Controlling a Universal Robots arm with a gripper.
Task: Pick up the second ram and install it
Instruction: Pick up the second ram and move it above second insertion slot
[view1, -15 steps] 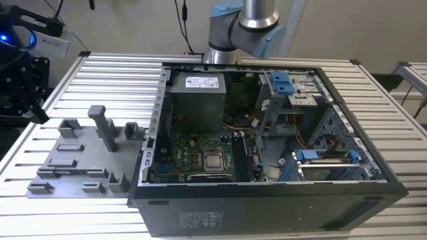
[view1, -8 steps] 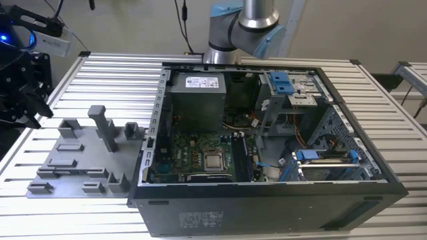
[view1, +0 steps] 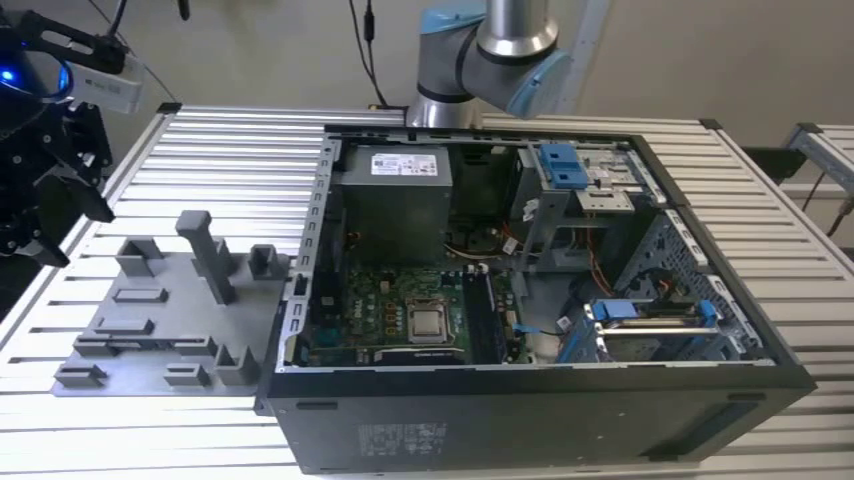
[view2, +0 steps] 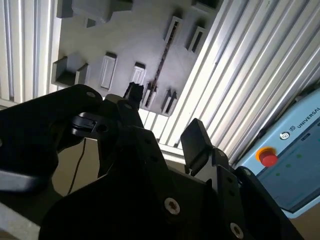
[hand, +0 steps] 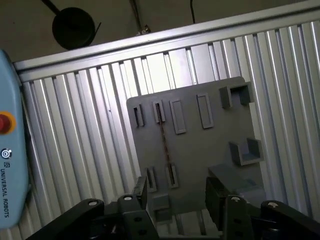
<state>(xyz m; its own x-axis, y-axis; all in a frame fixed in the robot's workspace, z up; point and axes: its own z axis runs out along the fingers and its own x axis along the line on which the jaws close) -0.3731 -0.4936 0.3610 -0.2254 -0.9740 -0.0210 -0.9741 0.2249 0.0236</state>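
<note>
Item: the second ram (hand: 163, 143), a thin stick seen edge-on, standing on its long edge in the grey holder plate (hand: 200, 150), its two ends seated in small slot blocks; in the second wrist view the same stick (view2: 159, 64) reads as a dark narrow line across the plate. Item: gripper (hand: 177, 197), black, two fingers (hand: 140, 192) spread apart with nothing between them, hanging above the plate's near edge and clear of the ram; the stick's nearer end lies close to one finger rather than centred in the gap. Setting: slatted metal table (view1: 214, 150). Holder plate (view1: 134, 330) sits just beside the open computer case (view1: 534, 300), on the exterior view's left of it. Pale-blue pendant (hand: 7, 165) with red button lies on the slats.
</note>
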